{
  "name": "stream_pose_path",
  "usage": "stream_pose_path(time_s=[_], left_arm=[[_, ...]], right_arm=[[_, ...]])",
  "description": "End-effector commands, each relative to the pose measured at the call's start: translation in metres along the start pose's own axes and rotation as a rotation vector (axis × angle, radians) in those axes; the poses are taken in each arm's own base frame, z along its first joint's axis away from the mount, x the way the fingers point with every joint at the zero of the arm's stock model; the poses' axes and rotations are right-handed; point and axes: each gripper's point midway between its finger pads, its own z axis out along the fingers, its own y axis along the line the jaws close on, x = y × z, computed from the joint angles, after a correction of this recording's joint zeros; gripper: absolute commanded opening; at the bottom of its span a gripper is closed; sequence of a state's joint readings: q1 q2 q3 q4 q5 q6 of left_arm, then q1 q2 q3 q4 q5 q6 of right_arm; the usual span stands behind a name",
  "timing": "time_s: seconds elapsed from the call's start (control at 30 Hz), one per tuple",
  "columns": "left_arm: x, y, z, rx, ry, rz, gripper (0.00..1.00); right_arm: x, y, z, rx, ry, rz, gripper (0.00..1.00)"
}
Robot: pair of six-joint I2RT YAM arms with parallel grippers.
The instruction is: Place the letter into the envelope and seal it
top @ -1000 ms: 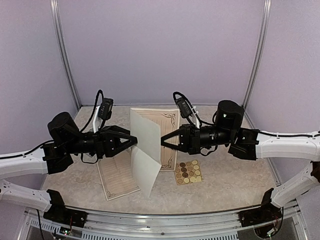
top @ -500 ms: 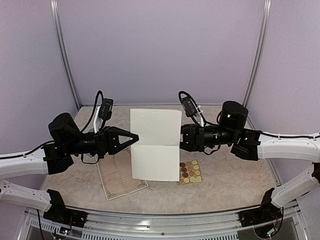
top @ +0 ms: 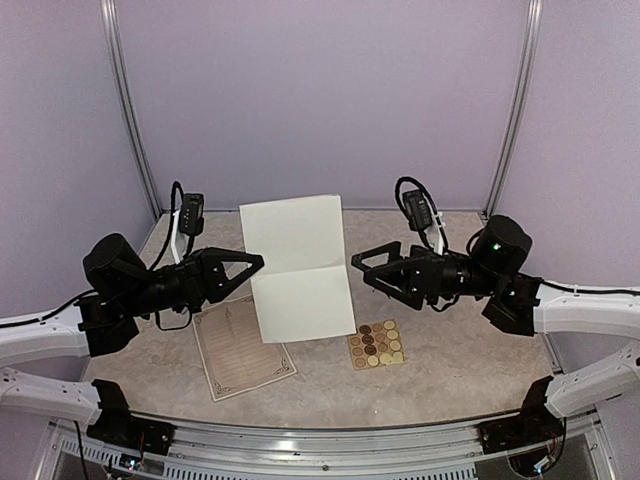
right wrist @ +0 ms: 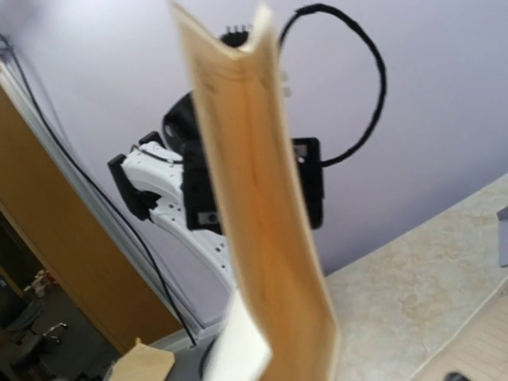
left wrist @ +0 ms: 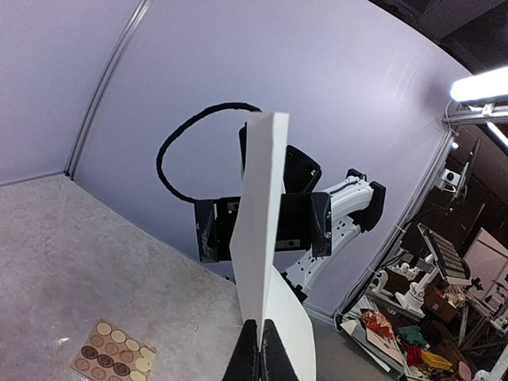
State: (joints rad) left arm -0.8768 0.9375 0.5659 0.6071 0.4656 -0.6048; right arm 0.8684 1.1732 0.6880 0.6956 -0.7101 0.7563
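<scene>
Your left arm reaches level above the desk [top: 460, 350], its claw [top: 257, 264] pinched shut on the near edge of the letter [top: 298, 265], which stands upright with a crease across its middle. Your right arm stretches in from the opposite side, its claw [top: 360, 272] spread wide just beside the letter's far edge. The envelope [top: 240, 345] lies flat beneath the left claw.

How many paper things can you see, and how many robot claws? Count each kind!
Paper sheets: 2 (folded sheet held up, bordered sheet lying flat)
Sticker sheet: 1
Grippers: 2 (left gripper, right gripper)
Total: 5
</scene>
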Motion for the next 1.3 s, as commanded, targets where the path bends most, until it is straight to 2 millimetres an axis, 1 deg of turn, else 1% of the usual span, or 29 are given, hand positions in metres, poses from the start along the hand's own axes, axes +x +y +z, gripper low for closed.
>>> stream_pose_path(time_s=[0.0,0.2,0.27,0.3,0.33,0.4,0.47,0.53,0.57,0.6,0.67,0.7,0.73,0.83,0.93,1.03,1.1,1.17,1.23,1.27], left_arm=[[-0.011,-0.004,-0.003,0.001,-0.057,0.014,0.00],[-0.012,-0.004,-0.003,0.003,-0.061,0.010,0.00],[-0.012,-0.003,-0.003,-0.002,-0.062,0.009,0.00],[-0.011,-0.002,-0.003,-0.004,-0.062,0.009,0.00],[-0.011,-0.001,-0.003,-0.007,-0.061,0.008,0.00],[-0.010,0.000,-0.002,-0.011,-0.057,0.008,0.00],[-0.008,0.001,-0.002,-0.013,-0.053,0.007,0.00],[-0.006,0.003,-0.001,-0.023,-0.043,0.004,0.00],[-0.005,0.006,-0.001,-0.035,-0.037,0.005,0.03],[-0.005,0.009,-0.001,-0.051,-0.034,0.008,0.12],[-0.006,0.014,-0.004,-0.087,-0.029,0.016,0.22],[-0.006,0.019,-0.006,-0.108,-0.028,0.017,0.28],[-0.010,0.021,-0.010,-0.128,-0.036,0.021,0.33],[-0.021,0.027,-0.022,-0.167,-0.061,0.028,0.40],[-0.035,0.033,-0.037,-0.208,-0.096,0.033,0.44],[-0.049,0.040,-0.050,-0.259,-0.130,0.029,0.45],[-0.054,0.045,-0.055,-0.286,-0.140,0.023,0.46],[-0.055,0.047,-0.055,-0.295,-0.129,0.021,0.48],[-0.053,0.047,-0.048,-0.280,-0.093,0.013,0.49],[-0.048,0.046,-0.043,-0.258,-0.062,0.004,0.50]], right_arm=[[0.012,-0.003,0.012,0.022,0.043,-0.007,1.00],[0.025,-0.005,0.028,0.001,0.087,0.014,0.99],[0.028,-0.003,0.034,-0.019,0.097,0.017,0.97],[0.029,-0.001,0.038,-0.028,0.102,0.017,0.93],[0.030,-0.001,0.041,-0.034,0.106,0.018,0.87],[0.031,-0.001,0.046,-0.040,0.108,0.024,0.69],[0.030,-0.004,0.047,-0.035,0.100,0.031,0.39],[0.028,-0.008,0.047,-0.013,0.079,0.035,0.13],[0.027,-0.012,0.046,0.009,0.073,0.037,0.04],[0.026,-0.016,0.045,0.035,0.067,0.037,0.00],[0.025,-0.028,0.042,0.095,0.060,0.045,0.00],[0.025,-0.032,0.039,0.113,0.058,0.048,0.00],[0.025,-0.035,0.036,0.123,0.056,0.052,0.00],[0.025,-0.036,0.029,0.125,0.058,0.043,0.00],[0.026,-0.030,0.025,0.108,0.083,0.006,0.00],[0.029,-0.021,0.023,0.078,0.122,-0.041,0.00],[0.031,-0.014,0.023,0.048,0.156,-0.055,0.00],[0.035,-0.007,0.024,0.012,0.194,-0.066,0.00],[0.038,-0.003,0.025,-0.007,0.228,-0.070,0.00],[0.040,-0.003,0.026,-0.008,0.247,-0.069,0.00]])
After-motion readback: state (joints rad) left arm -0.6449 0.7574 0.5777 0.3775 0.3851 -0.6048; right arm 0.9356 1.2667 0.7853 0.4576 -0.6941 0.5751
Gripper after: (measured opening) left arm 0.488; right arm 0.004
